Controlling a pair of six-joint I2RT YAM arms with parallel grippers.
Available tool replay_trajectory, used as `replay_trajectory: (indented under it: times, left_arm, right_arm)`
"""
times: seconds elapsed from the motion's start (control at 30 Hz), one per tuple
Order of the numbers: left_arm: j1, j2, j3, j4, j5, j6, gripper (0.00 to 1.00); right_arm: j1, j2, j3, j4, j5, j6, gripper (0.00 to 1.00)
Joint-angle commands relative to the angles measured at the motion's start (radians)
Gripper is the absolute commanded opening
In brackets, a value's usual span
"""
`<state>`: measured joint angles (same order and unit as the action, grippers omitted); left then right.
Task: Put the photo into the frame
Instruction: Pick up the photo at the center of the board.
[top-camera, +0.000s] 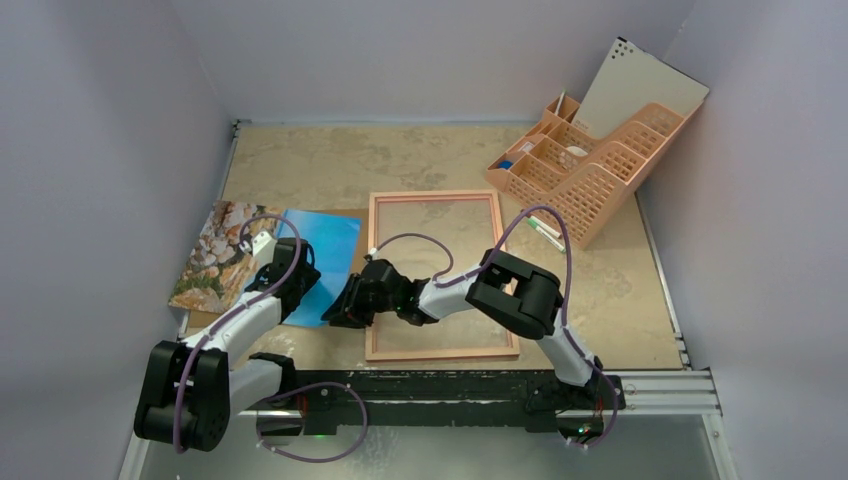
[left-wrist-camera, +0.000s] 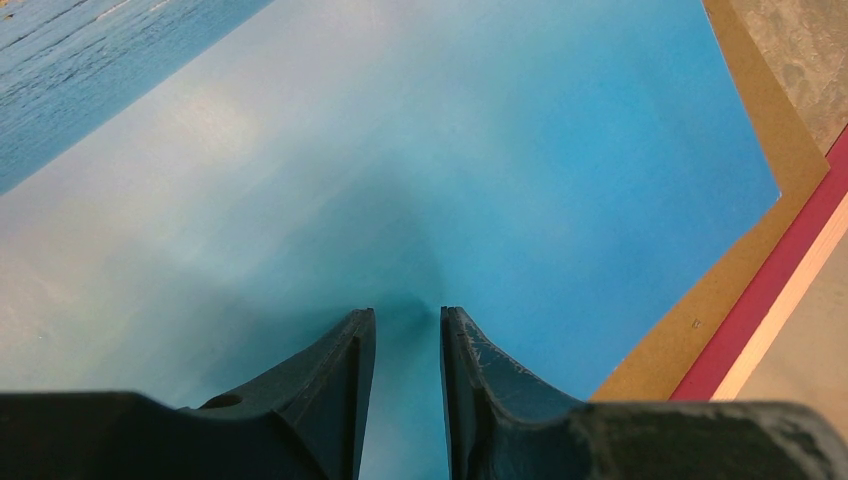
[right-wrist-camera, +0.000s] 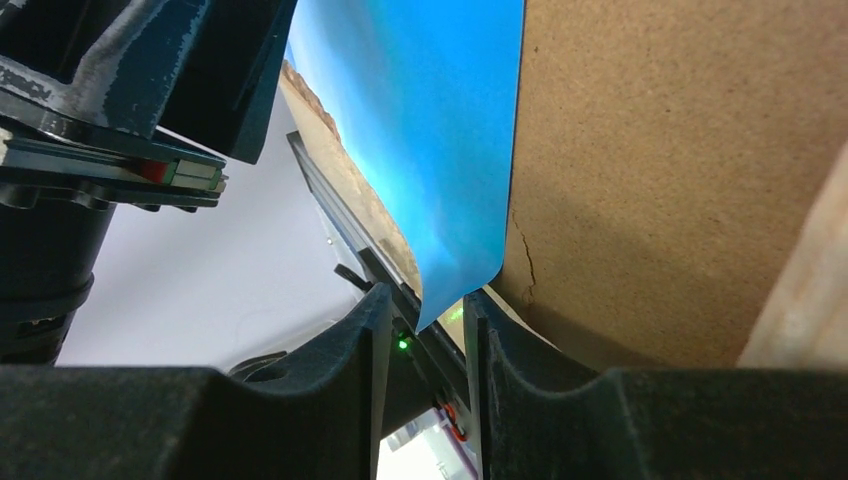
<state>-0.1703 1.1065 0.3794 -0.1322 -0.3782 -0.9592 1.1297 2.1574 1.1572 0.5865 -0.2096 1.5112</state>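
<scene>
Peach organiser (top-camera: 600, 190) holds small items (top-camera: 575, 152); you have two photos (top-camera: 312, 250), one frame (top-camera: 436, 196), left gripper (left-wrist-camera: 408, 312) narrowly parted on nothing, right gripper (right-wrist-camera: 427, 293) narrowly parted astride the blue photo's corner.

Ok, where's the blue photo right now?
Top view: the photo lies left of the frame, on a brown board, beneath the left pincer; its near corner sits inside the right pincer.

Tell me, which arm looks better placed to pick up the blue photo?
Probably the right. The right gripper straddles a corner of the photo, jaws slightly open; the left gripper sits over its flat middle, no edge to pinch.
</scene>
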Motion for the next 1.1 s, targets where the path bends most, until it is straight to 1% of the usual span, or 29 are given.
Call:
replay_trajectory:
  times: [0.0,0.13,0.27,0.3,0.5,0.63,0.7,0.83,0.97,1.07]
  left_arm:
    - [0.003,-0.001,-0.016,-0.035,-0.011,-0.006,0.33]
    - [0.003,-0.004,-0.014,-0.039,-0.009,-0.005,0.33]
    - [0.003,-0.012,-0.014,-0.041,-0.011,-0.005,0.33]
    - [0.003,-0.013,-0.014,-0.041,-0.012,-0.006,0.33]
    - [0.002,-0.019,-0.007,-0.049,-0.006,-0.006,0.33]
    - [0.003,-0.057,0.032,-0.092,0.012,-0.007,0.33]
    - [0.003,-0.089,0.064,-0.12,0.015,0.0,0.34]
    - [0.003,-0.146,0.161,-0.202,-0.005,0.03,0.39]
    - [0.003,-0.182,0.257,-0.27,-0.05,0.108,0.44]
    - [0.003,-0.178,0.31,-0.292,-0.022,0.167,0.47]
  right_arm:
    - [-0.008,0.004,-0.02,-0.035,0.012,0.035,0.34]
    - [-0.008,0.015,-0.007,-0.048,0.0,0.045,0.32]
    - [-0.008,0.001,-0.007,-0.071,0.009,0.049,0.37]
    - [-0.008,-0.005,-0.008,-0.072,0.014,0.048,0.36]
    - [-0.01,-0.025,-0.001,-0.084,0.041,0.032,0.19]
    - [-0.007,-0.04,-0.009,-0.08,0.047,0.036,0.06]
    - [-0.007,-0.054,-0.014,-0.081,0.052,0.03,0.01]
    - [-0.007,-0.1,-0.021,-0.067,0.072,-0.012,0.0]
    - [-0.007,-0.133,-0.011,-0.055,0.086,-0.077,0.0]
    - [-0.007,-0.17,-0.019,-0.054,0.091,-0.142,0.0]
